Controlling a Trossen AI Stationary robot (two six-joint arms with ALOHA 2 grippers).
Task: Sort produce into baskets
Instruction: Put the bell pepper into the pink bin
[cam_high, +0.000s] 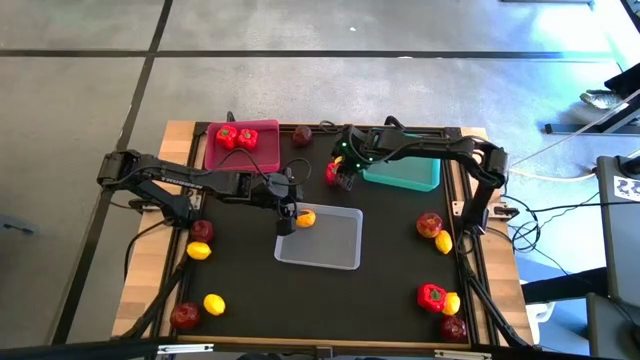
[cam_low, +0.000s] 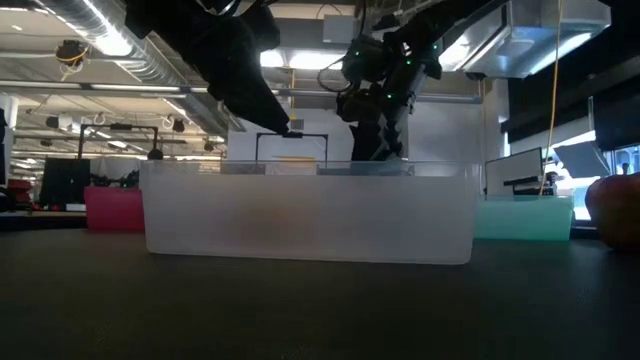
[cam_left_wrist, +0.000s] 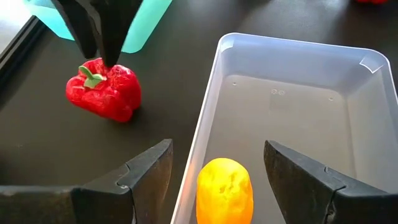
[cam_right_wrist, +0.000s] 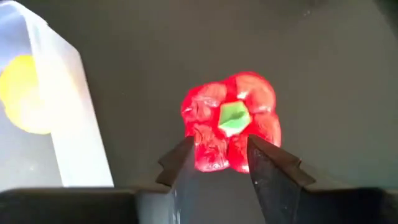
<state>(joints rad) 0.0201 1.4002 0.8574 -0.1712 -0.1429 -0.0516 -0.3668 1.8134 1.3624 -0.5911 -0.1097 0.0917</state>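
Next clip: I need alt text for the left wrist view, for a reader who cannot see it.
The left gripper, fingers open, sits over the rim of the translucent tray with an orange-yellow bell pepper lying inside the tray between them. On the dark mat beside the tray lies a red bell pepper, with the right gripper directly over it and a teal tray behind.

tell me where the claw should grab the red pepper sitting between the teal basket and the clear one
Take the red pepper across its lobed body, coming straight down from above. It sits upright on the mat with its green stem pointing up, so the widest bulge on either side of the stem is probably the surest hold. The right claw already hangs open over it, fingers on either side; the stem itself looks too small to pinch.
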